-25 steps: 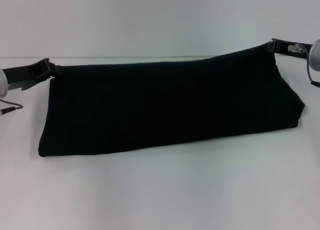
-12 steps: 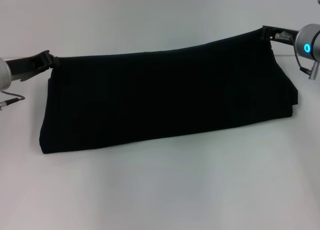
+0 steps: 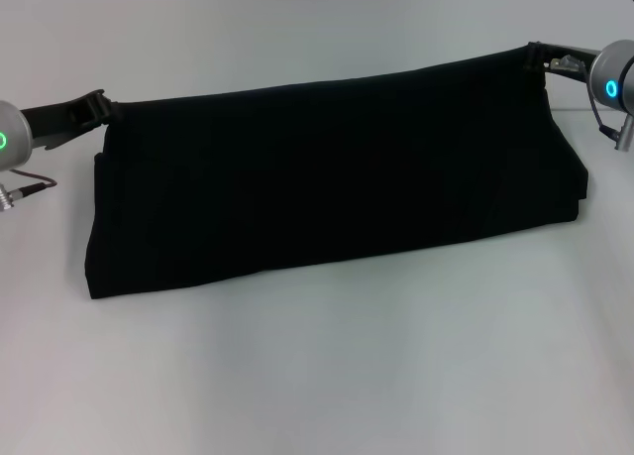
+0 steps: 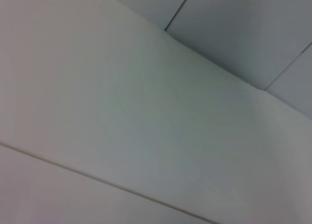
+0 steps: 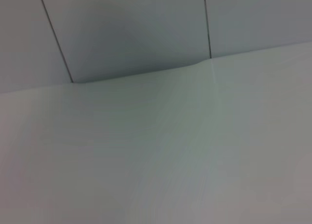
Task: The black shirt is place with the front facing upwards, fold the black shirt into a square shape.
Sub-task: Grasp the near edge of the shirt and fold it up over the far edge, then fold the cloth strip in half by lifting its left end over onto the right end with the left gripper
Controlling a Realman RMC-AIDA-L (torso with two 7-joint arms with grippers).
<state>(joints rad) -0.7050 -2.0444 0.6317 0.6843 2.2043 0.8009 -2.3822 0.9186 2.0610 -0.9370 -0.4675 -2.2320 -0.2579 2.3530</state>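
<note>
A: Where is the black shirt (image 3: 327, 177)?
B: Stretched as a wide folded band across the middle of the white counter (image 3: 327, 376). Its upper edge is lifted at both corners and its lower edge lies on the surface. No lettering or label is visible; only plain black cloth faces the head camera.
A: End effectors?
B: The left end effector (image 3: 99, 108) pinches the upper left corner, its arm reaching in low from the left edge. The right end effector (image 3: 538, 58) pinches the upper right corner, held higher. Both arms are cut off at the frame edges.
A: Wrist views?
B: Only blank pale surfaces and panel seams; no shirt or fingers are visible.
</note>
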